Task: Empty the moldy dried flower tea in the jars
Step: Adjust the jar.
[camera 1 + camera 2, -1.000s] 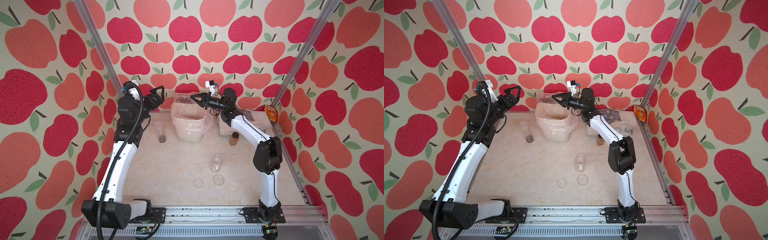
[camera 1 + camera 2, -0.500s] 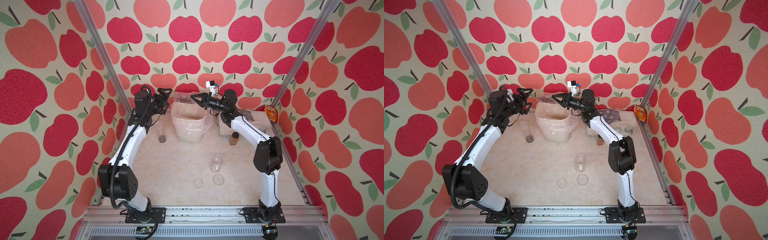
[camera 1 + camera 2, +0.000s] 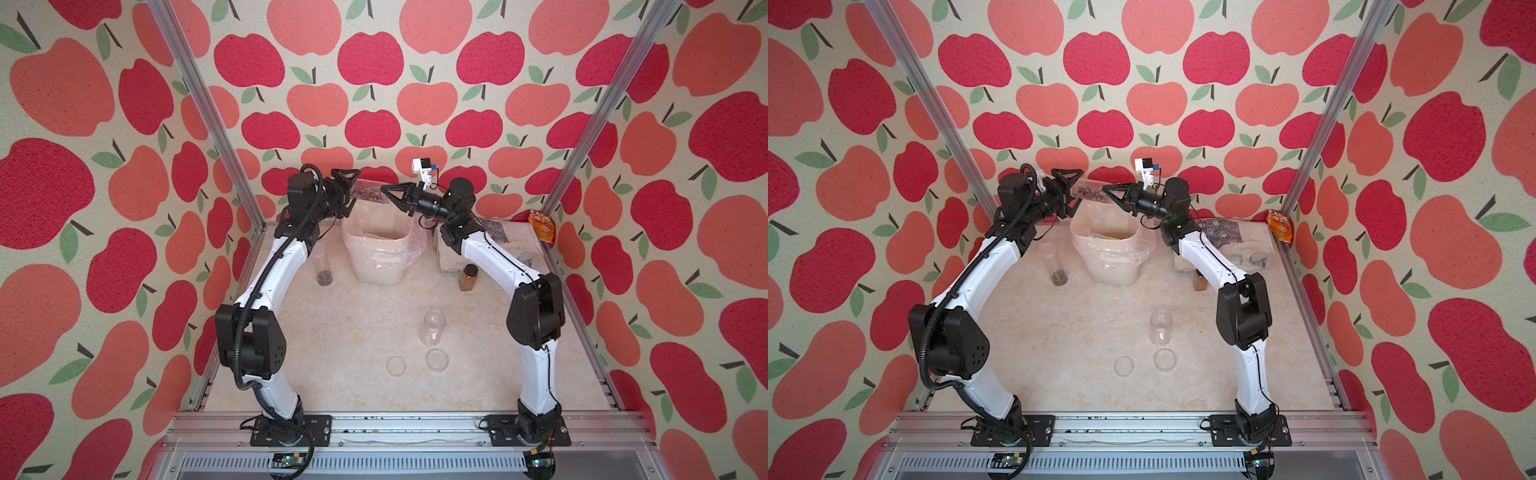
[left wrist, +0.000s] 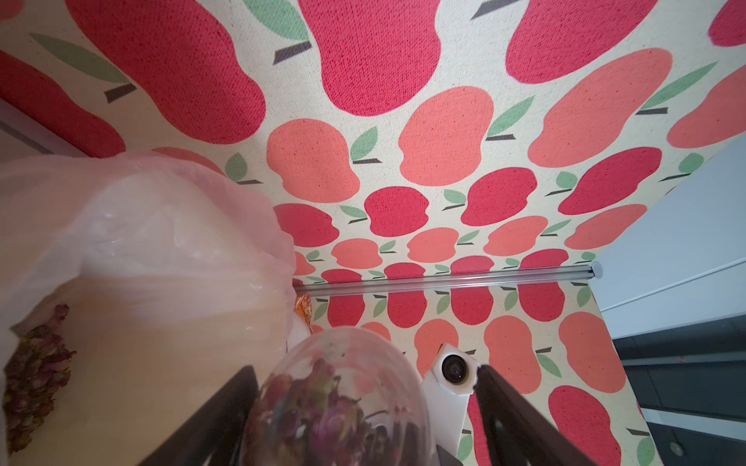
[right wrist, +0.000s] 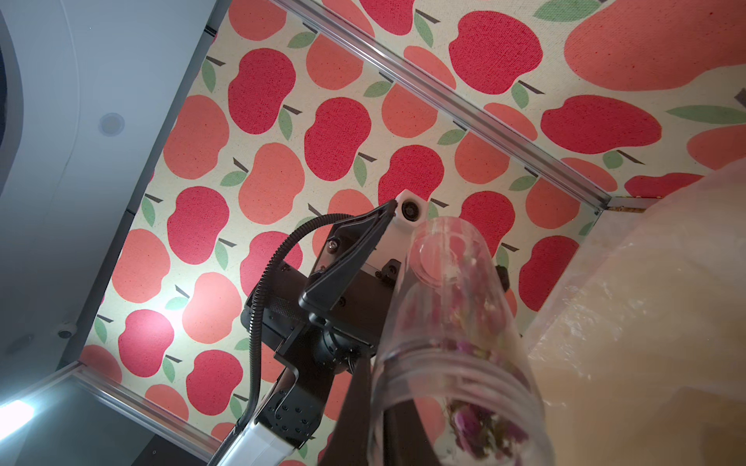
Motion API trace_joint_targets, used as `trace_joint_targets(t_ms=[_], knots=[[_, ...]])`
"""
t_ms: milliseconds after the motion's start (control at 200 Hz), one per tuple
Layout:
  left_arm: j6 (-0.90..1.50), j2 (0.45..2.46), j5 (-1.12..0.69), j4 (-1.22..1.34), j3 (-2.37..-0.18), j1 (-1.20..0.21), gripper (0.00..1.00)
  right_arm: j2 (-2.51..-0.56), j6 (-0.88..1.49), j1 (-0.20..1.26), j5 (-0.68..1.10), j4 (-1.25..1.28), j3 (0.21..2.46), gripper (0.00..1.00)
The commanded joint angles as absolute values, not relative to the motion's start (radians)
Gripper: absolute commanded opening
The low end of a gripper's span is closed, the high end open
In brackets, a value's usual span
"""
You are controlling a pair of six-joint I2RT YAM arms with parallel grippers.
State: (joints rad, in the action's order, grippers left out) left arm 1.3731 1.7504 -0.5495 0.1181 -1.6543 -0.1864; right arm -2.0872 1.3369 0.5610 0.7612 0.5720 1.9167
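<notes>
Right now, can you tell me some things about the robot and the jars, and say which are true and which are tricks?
1. The right gripper holds a clear jar above the white bin. True.
2. That clear jar is empty. False: dried flower tea shows inside it.
3. Two clear lids lie flat on the table. True.
4. The amber jar lies on its side. False: it stands upright.
5. The left gripper is far from the clear jar. False: its open jaws sit around the jar's base end.
</notes>
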Motion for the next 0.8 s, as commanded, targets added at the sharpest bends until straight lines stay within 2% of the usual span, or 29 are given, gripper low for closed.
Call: trace_joint_targets(t_ms=[0, 275, 600, 795], knots=[[1.406, 1.773, -0.579, 0.177, -1.689, -0.201, 0.83, -2.089, 1.351, 0.574, 0.784, 0.616, 1.950, 0.00], [1.411, 1.789, -0.576, 0.206, -1.687, -0.204, 0.59, -2.100, 1.359, 0.574, 0.782, 0.618, 1.947, 0.00], [1.347, 1.775, -0.550, 0.184, -1.665, -0.202, 0.29, -2.099, 1.363, 0.564, 0.778, 0.630, 1.931, 0.14], [1.273, 1.762, -0.518, 0.139, -1.663, -0.199, 0.17, -2.079, 1.361, 0.551, 0.773, 0.645, 1.901, 0.27]])
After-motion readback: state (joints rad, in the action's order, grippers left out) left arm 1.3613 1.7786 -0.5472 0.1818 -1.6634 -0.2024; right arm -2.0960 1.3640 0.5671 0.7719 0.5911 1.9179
